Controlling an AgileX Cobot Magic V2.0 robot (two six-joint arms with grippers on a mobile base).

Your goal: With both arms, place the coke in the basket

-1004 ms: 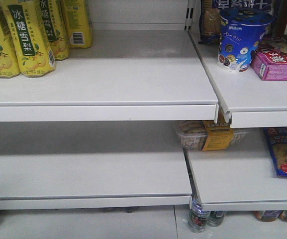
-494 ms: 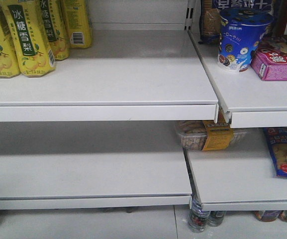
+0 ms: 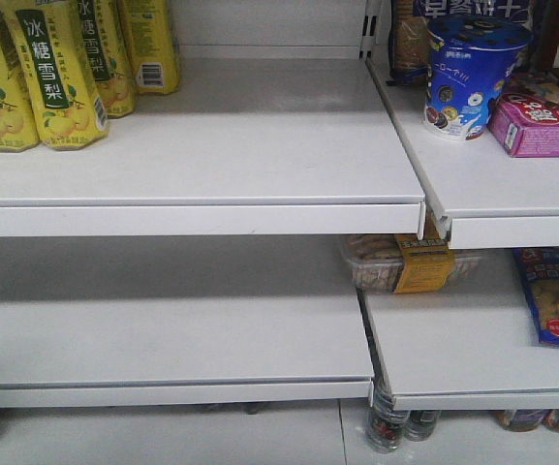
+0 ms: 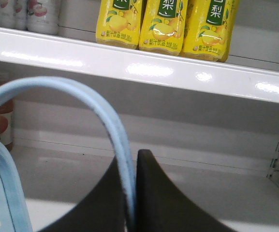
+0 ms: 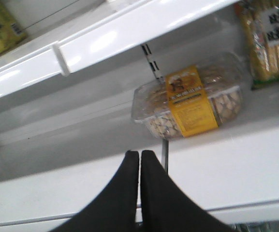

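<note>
The left gripper pinches the light blue basket by its arched handle; the right gripper is closed and empty before a nut box; no coke bottle visible

A shop aisle, stocked with packaged drinks and snacks.

White metal shelving runs in tiers, each board with a flat front lip, and slotted uprights stand at the back where two bays meet. Rows of identical yellow pear-drink cartons stand side by side, one showing a barcode. The neighbouring bay carries a blue snack tub, a pink box, a clear tray of nuts with a yellow label and a blue bag of biscuits. Bottles stand at floor level. A light blue shopping basket with an arched handle also fits a shop.
</note>
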